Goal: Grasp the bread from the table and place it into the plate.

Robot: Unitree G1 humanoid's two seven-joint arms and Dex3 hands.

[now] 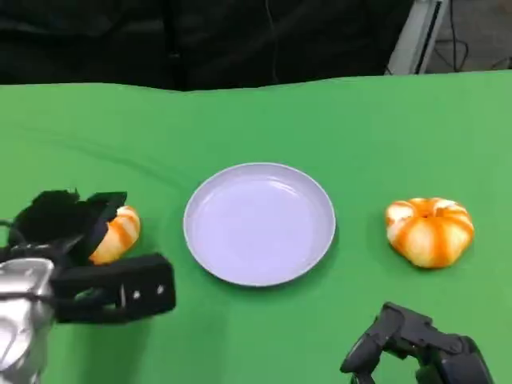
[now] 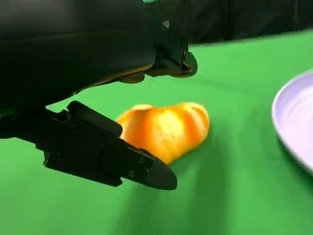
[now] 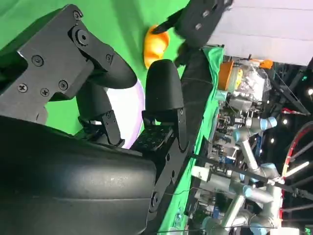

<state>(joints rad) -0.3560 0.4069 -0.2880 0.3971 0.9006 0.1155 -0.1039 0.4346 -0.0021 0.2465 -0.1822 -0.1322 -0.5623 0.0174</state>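
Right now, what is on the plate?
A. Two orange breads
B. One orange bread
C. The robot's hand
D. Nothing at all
D: the plate is bare in the head view. One bread sits on the green table to its right, and the other bread lies to its left with the fingers of the left hand around it.

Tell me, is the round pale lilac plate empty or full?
Empty: the round pale lilac plate shows bare surface; both orange striped breads lie on the green table.
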